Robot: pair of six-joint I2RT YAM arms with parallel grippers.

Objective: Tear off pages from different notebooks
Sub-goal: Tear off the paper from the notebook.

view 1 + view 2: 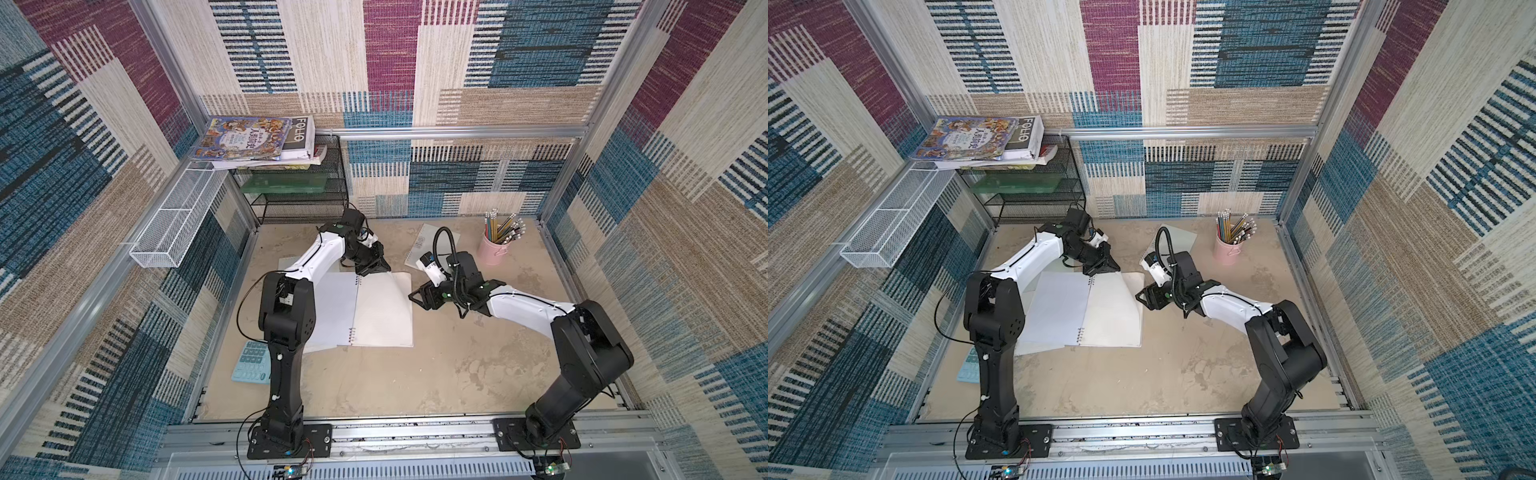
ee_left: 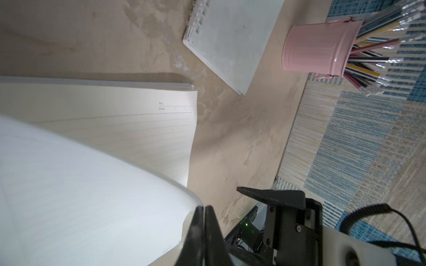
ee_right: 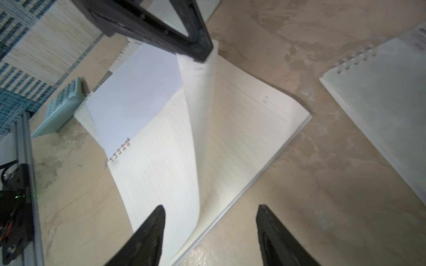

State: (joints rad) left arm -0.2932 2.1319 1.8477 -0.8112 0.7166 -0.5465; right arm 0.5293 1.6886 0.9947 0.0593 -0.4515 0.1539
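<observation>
1. The beige, stained worktop carries everything.
2. The large spiral notebook lies open in the middle of the worktop, between the two arms, with lined pages facing up and the wire binding running down its centre.
3. One lined page curls up off the right half of that notebook. Its far outer corner is lifted, and its bound edge appears to sit at the spiral, though the curl hides part of it.
4. A smaller closed notebook with a frosted cover lies flat near the back wall, just beside the pencil cup and apart from the open one.
5. A light-blue calculator lies at the left edge of the worktop, partly hidden by the left arm.
6. A pink metal cup full of pencils stands upright at the back right.
7. The left gripper has its jaws pressed together on the raised corner of the page.
8. The right gripper hovers at the notebook's right edge, jaws wide apart and holding nothing.
</observation>
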